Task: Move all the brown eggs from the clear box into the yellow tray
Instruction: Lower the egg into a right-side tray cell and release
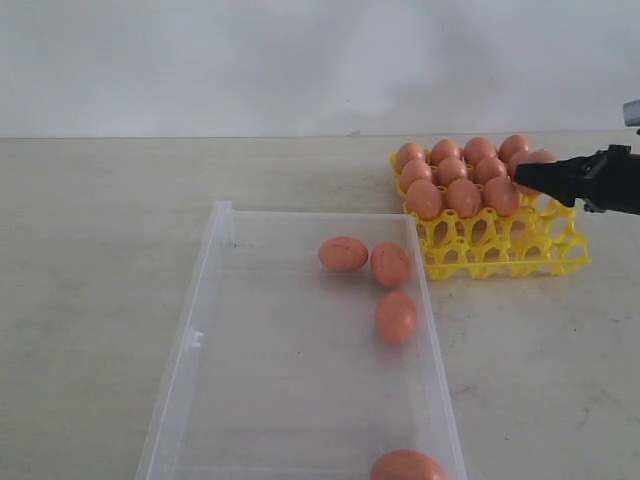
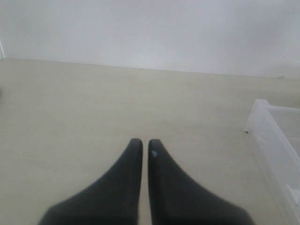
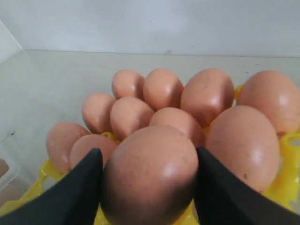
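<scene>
The brown eggs (image 1: 397, 317) lie in two places. Nearest you, one egg in the clear box (image 1: 280, 380) is cut off by the lower edge of the exterior view. Beyond it, three more rest on the box floor near its right wall, and the two farthest look as if they touch.

Past the box's far right corner stands the yellow tray (image 1: 480, 258). Its near cups show bare lattice, and the rows behind are packed so tightly that you cannot count them surely.

The right gripper (image 1: 525, 176) reaches in over the tray's right side. Its fingers (image 3: 77, 187) press on both flanks of the gripped egg (image 3: 149, 176), which hides the cup below.

You cannot see the left gripper (image 2: 145, 143) from outside. Its wrist view shows its fingers nearly together, holding nothing, over the table (image 2: 70, 108) beside a box corner.
</scene>
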Available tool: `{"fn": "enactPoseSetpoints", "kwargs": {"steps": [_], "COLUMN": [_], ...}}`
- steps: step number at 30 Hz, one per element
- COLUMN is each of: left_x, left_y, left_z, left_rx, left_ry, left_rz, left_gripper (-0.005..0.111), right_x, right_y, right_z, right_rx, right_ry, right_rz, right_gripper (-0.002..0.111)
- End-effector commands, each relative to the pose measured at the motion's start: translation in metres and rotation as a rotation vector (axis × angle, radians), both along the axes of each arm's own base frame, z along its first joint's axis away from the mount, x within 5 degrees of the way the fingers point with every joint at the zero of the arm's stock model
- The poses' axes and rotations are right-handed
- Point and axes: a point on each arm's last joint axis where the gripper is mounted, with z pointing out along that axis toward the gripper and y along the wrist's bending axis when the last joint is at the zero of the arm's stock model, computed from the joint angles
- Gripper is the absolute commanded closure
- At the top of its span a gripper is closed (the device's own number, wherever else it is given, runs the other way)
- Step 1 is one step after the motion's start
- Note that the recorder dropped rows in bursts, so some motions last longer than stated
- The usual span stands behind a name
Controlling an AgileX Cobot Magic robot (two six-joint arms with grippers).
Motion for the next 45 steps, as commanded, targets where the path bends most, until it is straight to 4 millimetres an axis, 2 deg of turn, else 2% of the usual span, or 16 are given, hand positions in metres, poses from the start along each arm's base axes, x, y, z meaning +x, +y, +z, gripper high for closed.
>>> {"fn": "enactPoseSetpoints", "kwargs": {"steps": [1,7,12,19,30,33,39,41,45], "left_x": [0.0,0.0,0.0,0.0,0.0,0.0,0.0,0.0,0.0], "left_y": [0.0,0.0,0.0,0.0,0.0,0.0,0.0,0.0,0.0], "left_z": [0.0,0.0,0.0,0.0,0.0,0.0,0.0,0.0,0.0], "left_rx": [0.0,0.0,0.0,0.0,0.0,0.0,0.0,0.0,0.0], "left_ry": [-0.006,-0.006,-0.006,-0.006,-0.006,-0.006,-0.006,-0.006,-0.006], "left_rz": [0.003,0.003,0.003,0.003,0.003,0.003,0.003,0.003,0.003], "left_gripper": [0.103,0.103,0.103,0.103,0.103,0.103,0.103,0.103,0.103], "right_x": [0.001,0.002,0.002,-0.001,0.001,0.001,0.001,0.001,0.001], "right_y": [0.008,0.006,0.002,-0.002,-0.006,-0.006,-0.006,-0.006,-0.006], "right_z": [-0.002,0.007,0.022,0.016,0.015,0.015,0.015,0.015,0.015], "right_rx": [-0.042,-0.056,-0.164,-0.269,-0.268,-0.25,-0.25,-0.25,-0.25], "right_ry": [0.008,-0.006,0.005,0.08,0.113,0.119,0.119,0.119,0.119], "right_rz": [0.041,0.033,-0.005,0.001,-0.052,-0.065,-0.065,-0.065,-0.065], "right_gripper": [0.108,0.109,0.109,0.109,0.108,0.1,0.064,0.06,0.06]}}
